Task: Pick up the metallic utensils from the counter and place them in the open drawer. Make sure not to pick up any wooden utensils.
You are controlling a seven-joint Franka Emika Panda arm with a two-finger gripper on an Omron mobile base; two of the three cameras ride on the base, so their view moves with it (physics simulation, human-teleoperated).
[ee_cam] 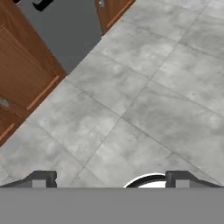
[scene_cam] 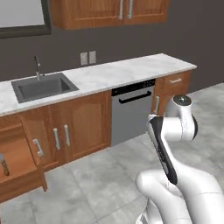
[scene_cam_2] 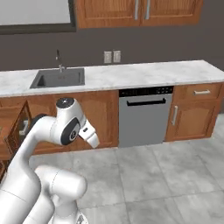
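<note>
Dishwasher [scene_cam: 132,111] beside sink [scene_cam: 42,86], drawer [scene_cam: 15,162] left.

At the far left of the left base view we see the drawer [scene_cam: 17,162] pulled out: a shallow brown wooden tray with a flat wood-grain bottom and low sides. In it, near its left edge, lies a slim utensil [scene_cam: 4,165], grey metal with a dark brown handle, lying flat.
</note>
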